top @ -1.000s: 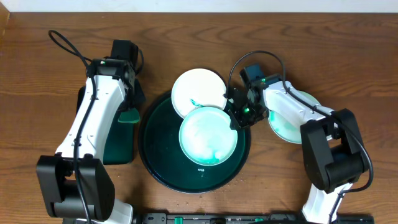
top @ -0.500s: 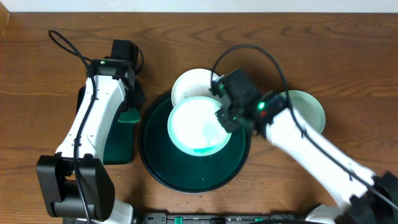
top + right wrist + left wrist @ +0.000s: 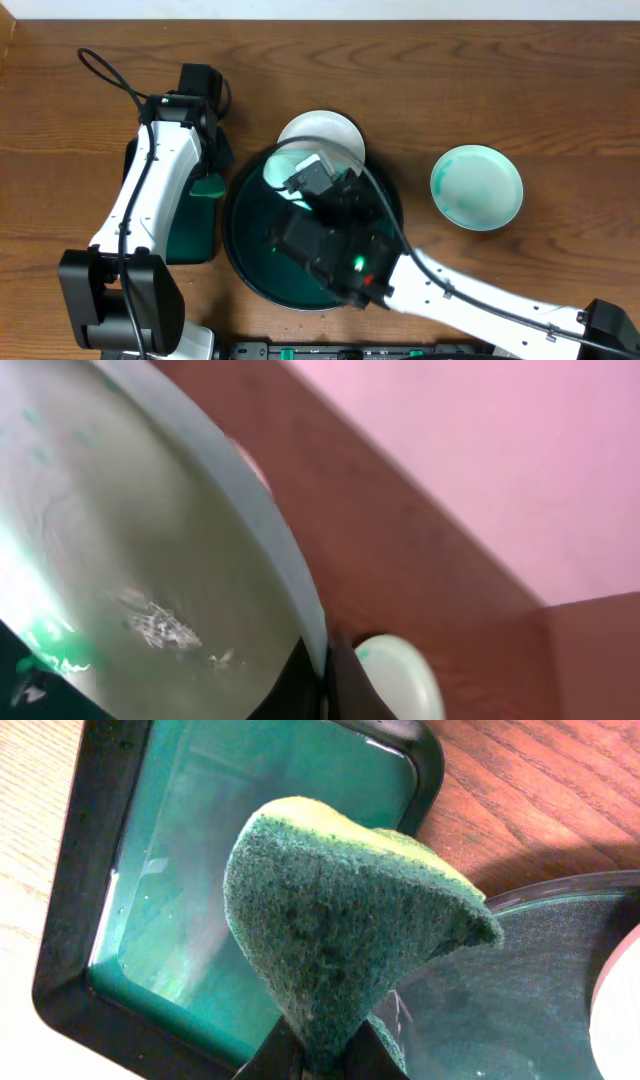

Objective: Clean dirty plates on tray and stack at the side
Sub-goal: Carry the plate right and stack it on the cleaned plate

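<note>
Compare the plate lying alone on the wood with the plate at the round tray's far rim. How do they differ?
Colour: the lone plate is tinted teal across its face; the rim plate looks nearly white. Place: the lone plate lies wholly on the table, apart from the round tray; the rim plate overlaps the tray's edge. Both are round and look alike in size.
</note>
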Tool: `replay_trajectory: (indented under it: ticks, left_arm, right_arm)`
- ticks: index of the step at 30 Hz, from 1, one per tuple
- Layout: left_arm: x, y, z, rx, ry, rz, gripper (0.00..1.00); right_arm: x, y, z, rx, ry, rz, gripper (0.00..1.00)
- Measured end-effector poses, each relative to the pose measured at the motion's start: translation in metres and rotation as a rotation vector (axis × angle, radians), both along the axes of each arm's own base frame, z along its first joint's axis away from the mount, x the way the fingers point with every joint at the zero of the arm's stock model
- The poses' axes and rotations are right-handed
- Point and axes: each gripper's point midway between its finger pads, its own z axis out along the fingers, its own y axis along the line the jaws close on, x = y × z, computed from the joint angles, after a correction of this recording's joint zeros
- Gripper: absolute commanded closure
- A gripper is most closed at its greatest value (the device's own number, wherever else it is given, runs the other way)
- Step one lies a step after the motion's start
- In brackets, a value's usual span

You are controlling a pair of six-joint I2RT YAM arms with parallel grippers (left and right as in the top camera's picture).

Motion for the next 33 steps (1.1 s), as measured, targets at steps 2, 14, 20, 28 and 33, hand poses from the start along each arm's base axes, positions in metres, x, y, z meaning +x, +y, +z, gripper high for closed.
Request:
replay_trajectory:
  ticks: [2,14,20,28,33]
  left_arm:
    - [0.000,0.000,0.000,0.000,-0.001,0.000,0.92]
    - [0.001,0.000,0.000,0.000,-0.005,0.000,0.93]
    - [0.002,0.000,0.000,-0.001,-0.009,0.000,0.93]
    - [0.003,0.000,0.000,-0.001,-0.011,0.000,0.92]
    - [0.002,0.000,0.000,-0.001,-0.011,0.000,0.93]
  right_arm:
    - [-0.002,-0.001,0.010,-0.018,-0.059,-0.016,0.99]
    - [-0.006,-0.010,0.033,-0.072,-0.197,-0.075,0.99]
    - [-0.004,-0.003,0.017,-0.032,-0.100,-0.032,0.99]
    - [0.010,0.018,-0.039,0.246,0.294,0.073,0.99]
    - [0.027,0.011,-0.051,0.446,0.480,0.084,0.99]
